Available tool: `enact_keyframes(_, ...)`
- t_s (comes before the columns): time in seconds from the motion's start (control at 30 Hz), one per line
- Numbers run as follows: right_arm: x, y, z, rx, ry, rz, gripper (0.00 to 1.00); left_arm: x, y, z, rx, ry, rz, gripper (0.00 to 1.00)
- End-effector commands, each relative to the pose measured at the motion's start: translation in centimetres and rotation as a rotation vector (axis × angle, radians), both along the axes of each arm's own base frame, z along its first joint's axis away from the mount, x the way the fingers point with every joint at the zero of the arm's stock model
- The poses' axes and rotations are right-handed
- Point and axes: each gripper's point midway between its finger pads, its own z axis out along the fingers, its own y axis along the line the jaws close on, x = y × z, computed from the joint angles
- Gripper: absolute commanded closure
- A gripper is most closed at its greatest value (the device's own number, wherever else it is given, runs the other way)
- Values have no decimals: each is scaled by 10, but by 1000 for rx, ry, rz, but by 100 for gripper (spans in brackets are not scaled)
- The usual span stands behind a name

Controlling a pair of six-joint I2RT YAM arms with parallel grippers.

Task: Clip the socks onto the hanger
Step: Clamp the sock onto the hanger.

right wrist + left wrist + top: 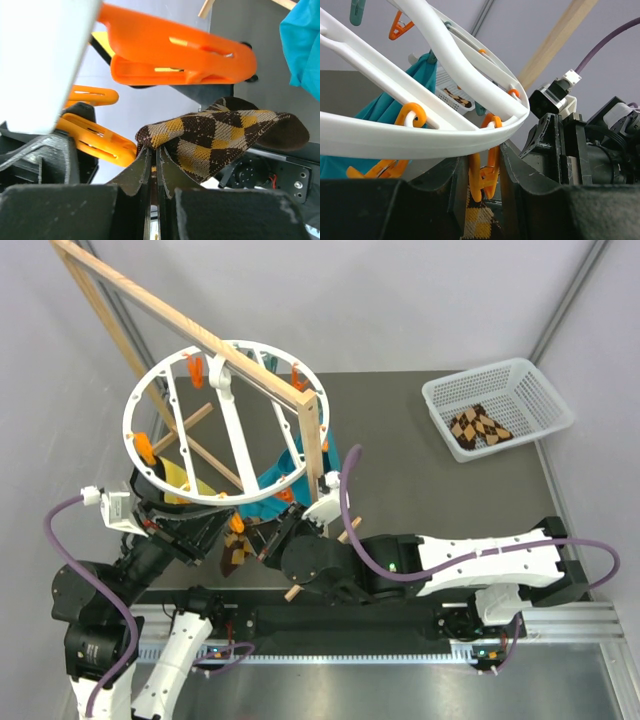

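Black motor joints [310, 562], white perforated arm shells [480, 558], looping purple cables [344, 495], small green status light [393, 567].

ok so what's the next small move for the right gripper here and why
Probably ease the right gripper, shut on the brown argyle fabric sock, a touch toward the small orange plastic clip so the cuff enters its mouth: the cuff sits at the clip's tip, and the left gripper straddles the clip.

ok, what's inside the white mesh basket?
Argyle sock fabric lies in the white mesh basket, showing brown, dark-brown and tan diamonds. I cannot tell if it is one sock or two overlapping. Anything beneath it is covered.
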Motion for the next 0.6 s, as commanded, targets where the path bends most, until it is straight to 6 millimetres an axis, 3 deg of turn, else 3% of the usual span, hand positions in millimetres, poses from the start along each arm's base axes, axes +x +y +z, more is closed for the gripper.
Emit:
enact_keyframes(0.0,7,-4,15,23,-16,-24,100,-5,-1,9,9,-50,-11,100)
enact_keyframes(0.57,27,-29,22,29,-23,-77,100,0,-2,4,25,-32,-13,100)
